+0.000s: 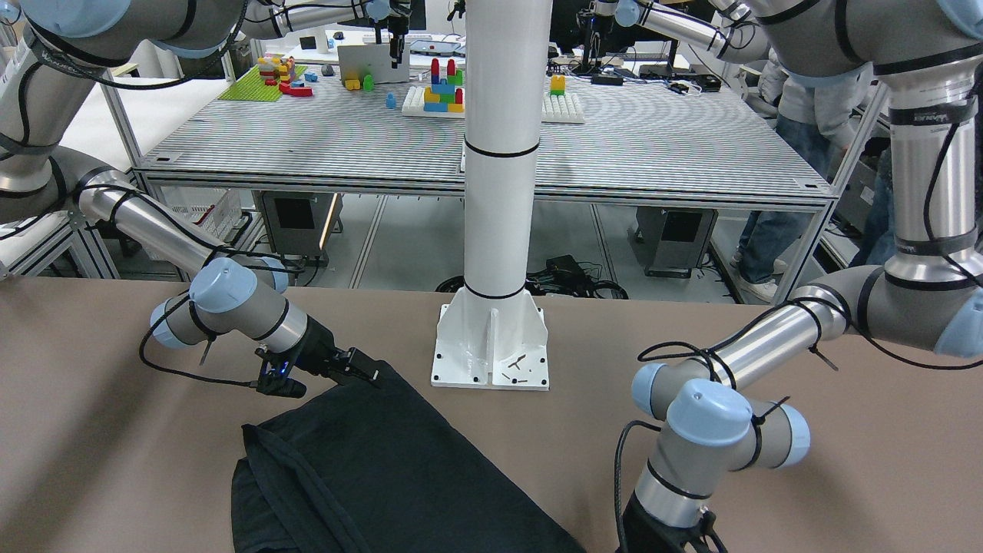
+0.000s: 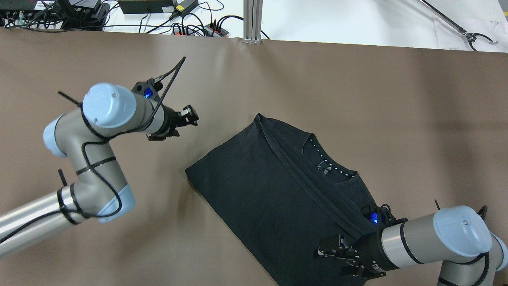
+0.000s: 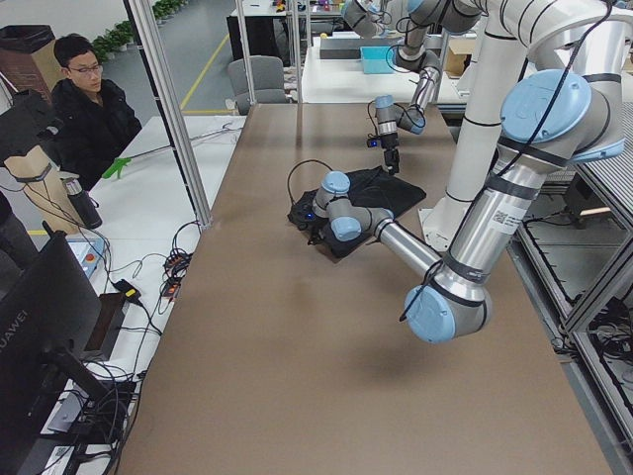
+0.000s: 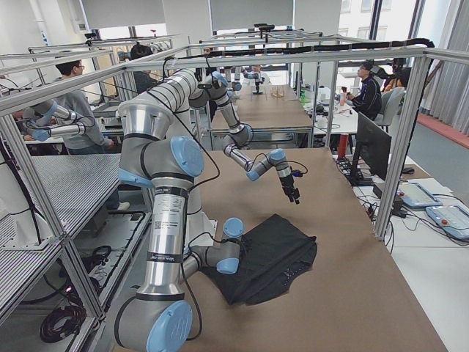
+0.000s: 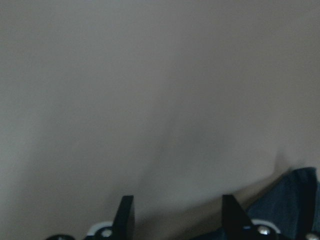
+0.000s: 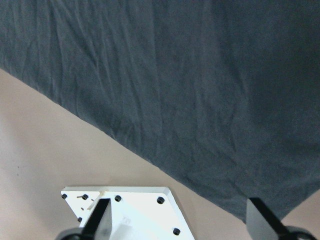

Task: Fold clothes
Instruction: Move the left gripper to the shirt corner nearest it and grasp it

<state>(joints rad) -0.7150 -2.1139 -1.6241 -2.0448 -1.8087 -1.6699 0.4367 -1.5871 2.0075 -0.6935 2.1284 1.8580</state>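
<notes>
The clothes (image 2: 274,190) are one black garment lying folded on the brown table, its collar (image 2: 329,167) with white dots turned toward the far right. It also shows in the front view as the clothes (image 1: 384,476). My right gripper (image 2: 331,252) hovers over the garment's near right corner, close to the white base plate. The right wrist view shows this gripper (image 6: 180,220) open, with nothing between its fingers. My left gripper (image 2: 190,115) hangs over bare table, left of the garment and apart from it. In the left wrist view it (image 5: 177,212) is open and empty.
The white pillar's base plate (image 1: 491,361) stands just beyond the garment on the robot's side. Cables and power strips (image 2: 190,24) lie past the table's far edge. A person (image 3: 84,99) sits beside the table's long side. Bare table (image 2: 337,79) surrounds the garment.
</notes>
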